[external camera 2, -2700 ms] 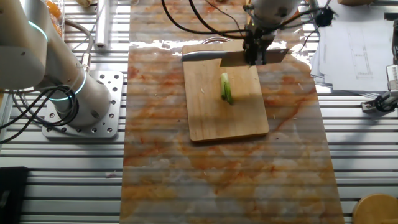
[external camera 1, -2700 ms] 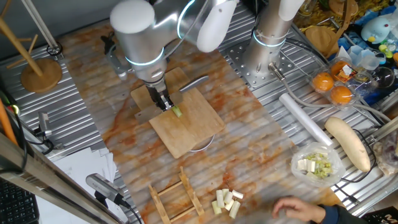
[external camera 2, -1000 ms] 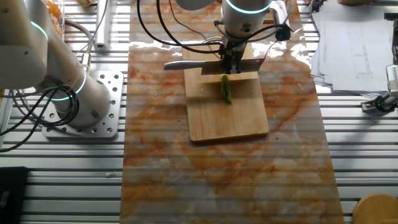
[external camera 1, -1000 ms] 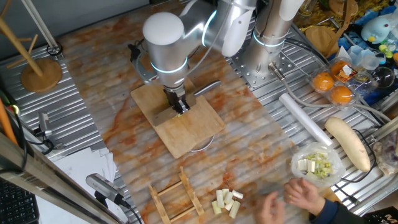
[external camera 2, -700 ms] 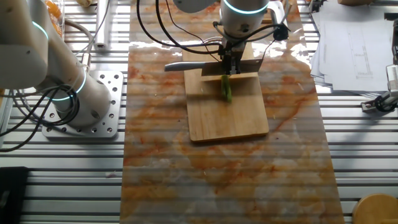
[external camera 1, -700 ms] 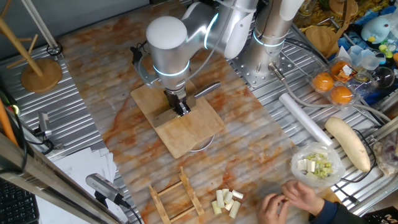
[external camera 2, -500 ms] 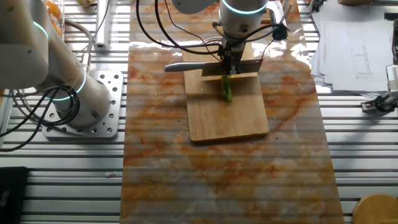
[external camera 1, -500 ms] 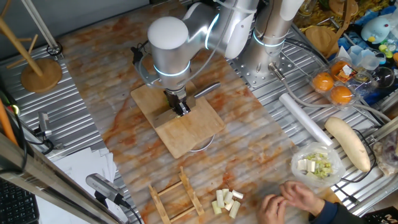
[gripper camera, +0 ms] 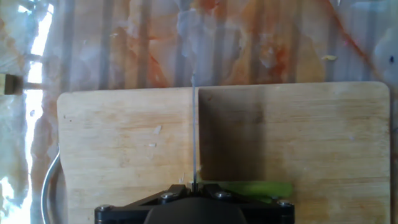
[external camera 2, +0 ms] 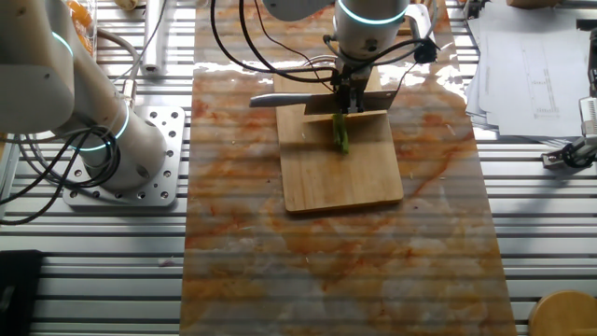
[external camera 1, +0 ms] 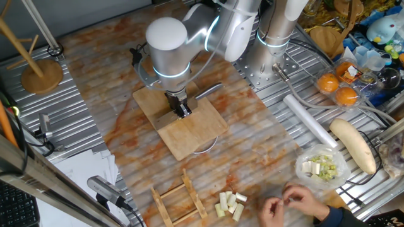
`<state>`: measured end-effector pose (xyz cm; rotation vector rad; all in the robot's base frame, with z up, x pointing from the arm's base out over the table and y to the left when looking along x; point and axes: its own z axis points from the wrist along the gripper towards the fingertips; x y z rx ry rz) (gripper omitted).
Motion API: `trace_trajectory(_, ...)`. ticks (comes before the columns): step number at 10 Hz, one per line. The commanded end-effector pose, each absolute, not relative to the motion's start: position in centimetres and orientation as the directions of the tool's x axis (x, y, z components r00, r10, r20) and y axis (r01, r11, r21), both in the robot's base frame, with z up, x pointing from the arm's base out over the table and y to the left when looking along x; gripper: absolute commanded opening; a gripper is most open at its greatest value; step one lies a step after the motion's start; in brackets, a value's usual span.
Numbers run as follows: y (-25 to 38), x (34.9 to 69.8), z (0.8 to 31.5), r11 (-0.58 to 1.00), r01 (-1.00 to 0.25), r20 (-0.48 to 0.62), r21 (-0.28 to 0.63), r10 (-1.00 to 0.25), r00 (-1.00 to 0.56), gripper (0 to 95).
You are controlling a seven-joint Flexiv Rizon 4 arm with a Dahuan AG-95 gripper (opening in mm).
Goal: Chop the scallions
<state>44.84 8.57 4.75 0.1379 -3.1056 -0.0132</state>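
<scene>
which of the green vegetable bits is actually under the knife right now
The scallion stalk on the cutting board, beneath the knife. The cream chunks and bowl bits lie off the board.

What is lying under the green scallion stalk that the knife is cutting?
The green scallion stalk lies on the rectangular wooden cutting board, which rests on the marbled orange table mat. The metal knife blade and the gripper hide the stalk's far end.

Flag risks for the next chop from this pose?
The scallion lies loose on the board, with the knife at its far end: it may roll or skid rather than cut. The board is unclamped and could shift. A person's hand is at the table edge, away from the gripper.
</scene>
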Motion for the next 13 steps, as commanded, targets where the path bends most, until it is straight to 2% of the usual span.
trace_trajectory(1,8.5,44.9,4.7,0.996,-0.088,0.03,0.016,-0.089,-0.996,0.0)
trace_trajectory(13,7.5,44.2,6.1,0.998,-0.054,0.01,0.021,-0.055,-0.998,0.0)
